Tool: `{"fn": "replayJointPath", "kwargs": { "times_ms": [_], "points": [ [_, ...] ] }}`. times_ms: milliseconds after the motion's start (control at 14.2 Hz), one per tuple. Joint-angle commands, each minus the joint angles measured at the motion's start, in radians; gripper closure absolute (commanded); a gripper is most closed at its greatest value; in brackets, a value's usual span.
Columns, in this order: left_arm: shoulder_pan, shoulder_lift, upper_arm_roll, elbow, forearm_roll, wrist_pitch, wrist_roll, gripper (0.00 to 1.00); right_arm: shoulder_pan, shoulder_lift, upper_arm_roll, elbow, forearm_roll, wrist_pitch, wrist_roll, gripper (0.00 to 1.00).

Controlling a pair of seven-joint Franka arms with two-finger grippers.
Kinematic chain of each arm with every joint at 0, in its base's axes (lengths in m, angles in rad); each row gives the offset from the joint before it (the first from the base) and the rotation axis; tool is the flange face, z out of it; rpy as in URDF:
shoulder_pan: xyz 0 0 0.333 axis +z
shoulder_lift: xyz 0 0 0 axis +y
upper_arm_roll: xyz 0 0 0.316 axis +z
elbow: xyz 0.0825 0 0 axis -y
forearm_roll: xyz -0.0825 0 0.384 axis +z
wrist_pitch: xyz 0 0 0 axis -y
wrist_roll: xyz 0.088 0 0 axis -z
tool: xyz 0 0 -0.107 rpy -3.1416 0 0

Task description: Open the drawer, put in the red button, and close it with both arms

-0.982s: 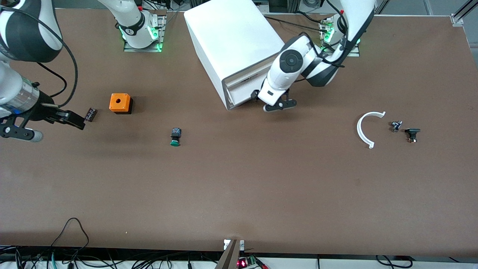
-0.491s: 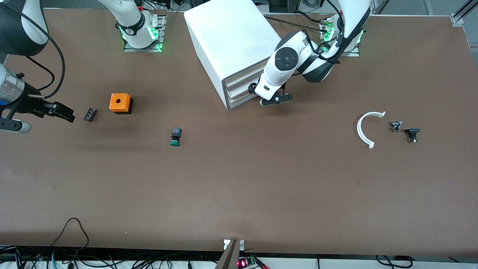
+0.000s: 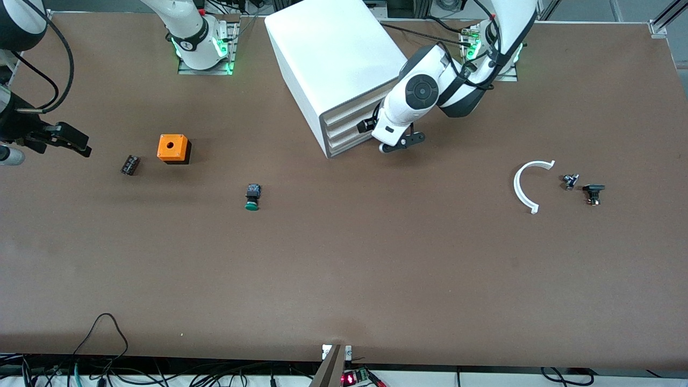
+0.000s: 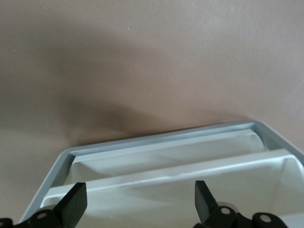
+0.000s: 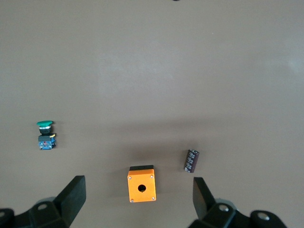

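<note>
The brown desk (image 3: 344, 269) is occupied by a white cabinet (image 3: 336, 59), orange box (image 3: 173, 148), green button (image 3: 252, 197), capacitor (image 3: 130, 164) and white arc (image 3: 524, 185).

One cabinet (image 3: 336, 64), one green button (image 3: 252, 196), one orange box (image 3: 173, 148).

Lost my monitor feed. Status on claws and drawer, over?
Left claw open at cabinet front, drawers shut. Right claw open, empty, at its table end. Red button not seen.

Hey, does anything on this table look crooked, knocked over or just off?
Two things. The white cabinet sits skewed, its drawer fronts angled toward the left arm's end rather than square to the table edge. The green button lies tipped on its side, cap toward the front camera. Nothing looks spilled or broken.
</note>
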Motion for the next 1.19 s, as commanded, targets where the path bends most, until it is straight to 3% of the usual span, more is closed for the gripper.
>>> {"fn": "replayJointPath", "kwargs": {
  "times_ms": [0,211,702,842,1123],
  "points": [
    [0.023,-0.043,-0.009,-0.012,-0.033,-0.019,0.005,0.00,-0.004,-0.019,0.007,-0.011,0.019,-0.020,-0.008,0.00],
    [0.103,-0.085,0.015,0.022,-0.024,0.010,0.008,0.00,-0.003,-0.008,0.007,-0.008,0.019,-0.051,-0.025,0.00],
    [0.161,-0.209,0.253,0.165,-0.021,0.041,0.064,0.00,0.005,-0.007,0.013,-0.008,0.019,-0.052,-0.018,0.00],
    [0.181,-0.261,0.301,0.175,-0.022,-0.053,0.213,0.00,0.003,-0.007,0.013,-0.008,0.019,-0.054,-0.018,0.00],
    [0.184,-0.304,0.452,0.365,-0.015,-0.389,0.520,0.00,0.005,-0.007,0.014,-0.008,0.019,-0.055,-0.011,0.00]
  ]
}}
